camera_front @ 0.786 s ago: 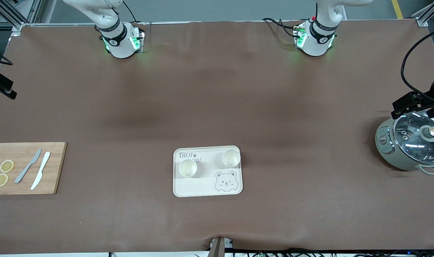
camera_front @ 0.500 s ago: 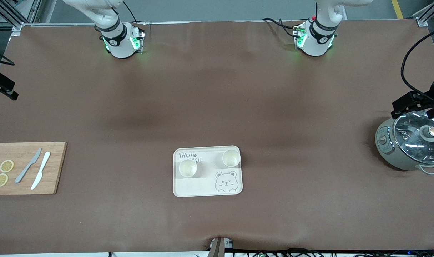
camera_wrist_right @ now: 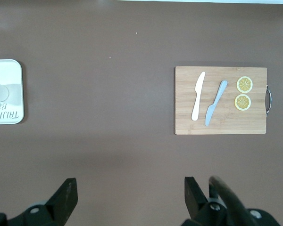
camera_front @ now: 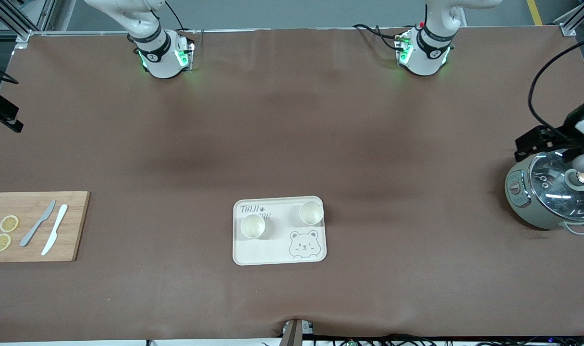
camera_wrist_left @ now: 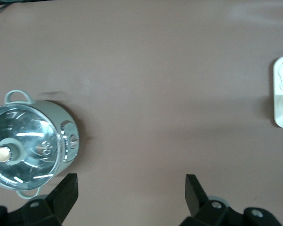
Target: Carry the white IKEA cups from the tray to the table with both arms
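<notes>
Two white cups stand upright on the cream bear tray [camera_front: 268,252], near the front-camera edge at mid-table. One cup [camera_front: 252,226] is toward the right arm's end, the other cup [camera_front: 311,213] toward the left arm's end. My left gripper [camera_wrist_left: 131,193] is open and empty, high over the table beside the pot; in the front view it [camera_front: 544,142] shows at the edge. My right gripper [camera_wrist_right: 129,195] is open and empty, high over bare table at the right arm's end [camera_front: 1,115]. Both are well away from the cups.
A grey-green pot with a glass lid [camera_front: 551,192] stands at the left arm's end, also in the left wrist view [camera_wrist_left: 28,143]. A wooden cutting board [camera_front: 32,226] with two knives and two lemon slices lies at the right arm's end [camera_wrist_right: 220,100].
My left gripper has shifted a little toward the table's middle, over the pot's edge. The right gripper has barely moved. Cups and tray are unchanged.
</notes>
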